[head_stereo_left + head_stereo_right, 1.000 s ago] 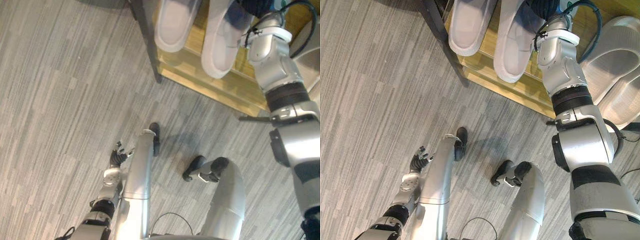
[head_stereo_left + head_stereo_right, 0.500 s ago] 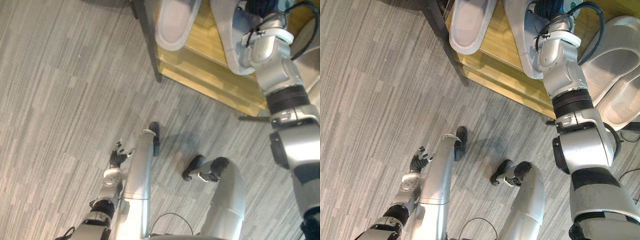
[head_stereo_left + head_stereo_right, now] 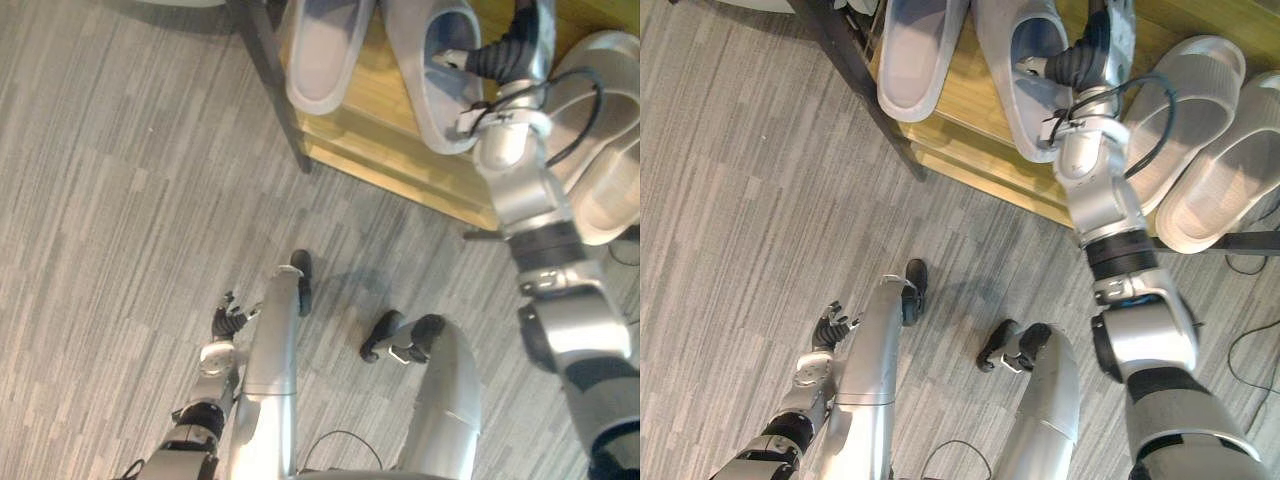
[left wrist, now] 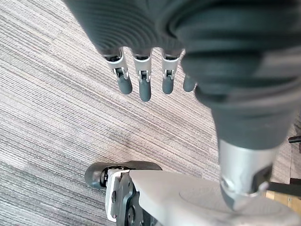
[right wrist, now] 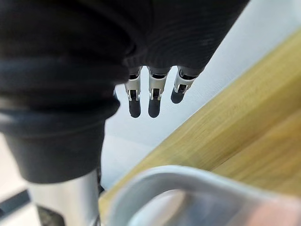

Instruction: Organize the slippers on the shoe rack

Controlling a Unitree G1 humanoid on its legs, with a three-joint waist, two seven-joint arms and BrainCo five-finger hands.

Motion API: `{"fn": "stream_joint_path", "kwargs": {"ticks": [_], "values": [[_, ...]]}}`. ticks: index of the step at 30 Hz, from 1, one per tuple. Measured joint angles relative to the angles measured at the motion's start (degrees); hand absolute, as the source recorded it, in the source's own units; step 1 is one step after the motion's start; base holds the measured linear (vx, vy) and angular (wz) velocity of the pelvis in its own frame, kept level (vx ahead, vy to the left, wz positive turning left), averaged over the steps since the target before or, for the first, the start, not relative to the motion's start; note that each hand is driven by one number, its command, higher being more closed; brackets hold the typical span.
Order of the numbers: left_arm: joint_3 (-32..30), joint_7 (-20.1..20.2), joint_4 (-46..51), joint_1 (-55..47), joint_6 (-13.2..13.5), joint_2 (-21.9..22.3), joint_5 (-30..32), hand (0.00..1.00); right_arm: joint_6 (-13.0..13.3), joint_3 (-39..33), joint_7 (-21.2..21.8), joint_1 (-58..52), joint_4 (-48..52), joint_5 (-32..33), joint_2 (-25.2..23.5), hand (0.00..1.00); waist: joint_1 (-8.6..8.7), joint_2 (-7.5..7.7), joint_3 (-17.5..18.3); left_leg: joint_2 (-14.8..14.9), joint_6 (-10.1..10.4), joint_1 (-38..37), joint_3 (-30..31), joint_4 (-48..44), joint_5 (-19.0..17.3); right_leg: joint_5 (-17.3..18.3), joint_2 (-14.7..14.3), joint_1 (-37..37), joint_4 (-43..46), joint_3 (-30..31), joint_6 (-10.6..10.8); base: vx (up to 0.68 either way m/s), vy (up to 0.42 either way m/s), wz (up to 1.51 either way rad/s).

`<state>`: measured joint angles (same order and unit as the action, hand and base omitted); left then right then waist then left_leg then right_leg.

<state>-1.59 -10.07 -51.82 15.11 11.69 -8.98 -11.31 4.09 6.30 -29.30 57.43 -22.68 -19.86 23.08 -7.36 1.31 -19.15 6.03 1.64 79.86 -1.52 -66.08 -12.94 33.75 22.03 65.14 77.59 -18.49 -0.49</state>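
Two pale lilac slippers lie side by side on the wooden shelf of the shoe rack [image 3: 975, 150]. The left slipper [image 3: 908, 58] rests with its heel at the shelf's front edge. My right hand [image 3: 1078, 64] is beside the right slipper [image 3: 1028, 120], open, with straight fingers [image 5: 149, 92] outside it and only the thumb over its opening. Down beside my body, above the carpet, my left hand [image 3: 830, 326] hangs open with relaxed fingers [image 4: 143, 82] holding nothing.
Two whitish slippers [image 3: 1188, 108] [image 3: 1230, 190] lie to the right of the lilac pair. The rack's dark metal leg [image 3: 855, 75] stands at the shelf's left corner. Grey striped carpet [image 3: 760, 200] covers the floor on the left.
The right slipper has turned from lying over the shelf's edge to resting further back with its opening showing, the right hand moving with it. The whole view has shifted.
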Motion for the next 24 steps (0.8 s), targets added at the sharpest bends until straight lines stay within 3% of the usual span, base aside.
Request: {"fn": "stream_joint_path", "kwargs": {"ticks": [3, 7, 24], "values": [[-1.8, 0.0, 0.1, -0.2, -0.4, 0.2, 0.1, 0.0, 0.2, -3.3, -1.2, -4.2, 2.3, 2.9, -6.2, 0.0, 0.63, 0.2, 0.1, 0.0, 0.0, -1.9, -0.2, 0.9, 0.0, -0.1, -0.1, -1.5, -0.9, 0.1, 0.1, 0.08, -0.055, 0.0], [-4.0, 0.0, 0.4, -0.5, -0.8, 0.5, 1.2, 0.0, 1.5, -5.9, -1.7, -8.9, 3.8, 7.8, -10.8, 0.0, 0.97, 0.93, 0.6, 0.3, 0.1, -3.1, -0.5, 1.4, 0.0, -0.1, -0.4, -2.5, -1.4, 0.1, 0.1, 0.04, -0.039, -0.03], [-8.8, -1.2, 0.6, -0.5, -1.1, 2.4, 1.7, 0.0, 5.0, -12.3, 4.8, -12.3, -2.1, 27.5, -16.4, 0.0, 0.7, 1.39, 0.9, 0.5, 0.3, -4.2, -0.3, 2.1, -0.1, -0.3, -1.1, -3.3, -2.1, 0.3, 0.1, 0.02, -0.023, -0.01]]}}
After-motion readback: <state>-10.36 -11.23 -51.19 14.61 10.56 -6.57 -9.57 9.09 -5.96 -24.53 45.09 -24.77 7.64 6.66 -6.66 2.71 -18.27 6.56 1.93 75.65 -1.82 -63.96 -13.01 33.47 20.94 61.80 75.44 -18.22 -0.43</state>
